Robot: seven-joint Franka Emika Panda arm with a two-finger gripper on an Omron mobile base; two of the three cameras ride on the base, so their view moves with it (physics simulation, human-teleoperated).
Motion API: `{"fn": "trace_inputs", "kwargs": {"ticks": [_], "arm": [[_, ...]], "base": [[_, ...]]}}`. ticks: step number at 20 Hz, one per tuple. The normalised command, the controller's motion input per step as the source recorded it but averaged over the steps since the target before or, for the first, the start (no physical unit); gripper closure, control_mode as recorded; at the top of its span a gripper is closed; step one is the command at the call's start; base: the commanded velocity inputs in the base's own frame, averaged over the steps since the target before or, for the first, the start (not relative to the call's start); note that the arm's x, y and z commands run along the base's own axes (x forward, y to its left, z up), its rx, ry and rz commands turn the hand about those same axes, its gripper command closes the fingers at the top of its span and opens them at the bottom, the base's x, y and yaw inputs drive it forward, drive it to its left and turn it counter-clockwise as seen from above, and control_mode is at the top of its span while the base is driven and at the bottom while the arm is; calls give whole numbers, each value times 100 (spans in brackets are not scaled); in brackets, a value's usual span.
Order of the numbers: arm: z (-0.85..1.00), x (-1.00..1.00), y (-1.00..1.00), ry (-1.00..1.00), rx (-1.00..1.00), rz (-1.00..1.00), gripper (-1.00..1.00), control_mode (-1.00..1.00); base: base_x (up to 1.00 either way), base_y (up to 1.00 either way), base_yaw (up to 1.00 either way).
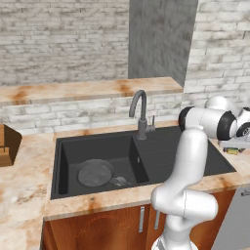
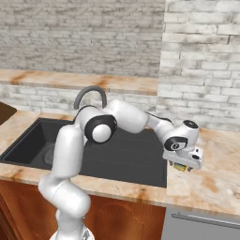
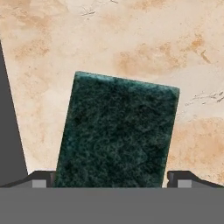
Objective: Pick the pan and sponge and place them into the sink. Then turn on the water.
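Observation:
The sponge [image 3: 117, 131], dark green top up, lies on the marble counter just right of the sink [image 1: 163, 154]. My gripper [image 3: 111, 180] hangs low over it, open, with one finger on each side and a gap at both. From the base views the hand [image 2: 183, 157] hides most of the sponge [image 2: 180, 165], leaving a yellow sliver beneath it. The round dark grey pan [image 1: 95, 172] lies flat in the sink's basin, handle pointing right. The sink's right draining board is bare.
A dark grey gooseneck faucet [image 1: 140, 111] rises behind the basin's right edge. A brown wooden object [image 1: 7, 144] stands on the counter at the far left. A marble-topped ledge and brick wall run behind the sink. The counter [image 2: 211, 178] continues right of the hand.

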Motion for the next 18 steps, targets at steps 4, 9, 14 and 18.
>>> {"fn": "trace_inputs", "kwargs": {"ticks": [4,9,14,18], "arm": [[-3,0,0,-4,0,9,100,-100],[19,-3,6,-1,0,9,100,-100],[72,-35,24,-8,0,13,100,-100],[70,-61,84,0,0,26,100,-100]], "base": [[0,0,0],[0,0,0],[0,0,0],[0,0,0]]}}
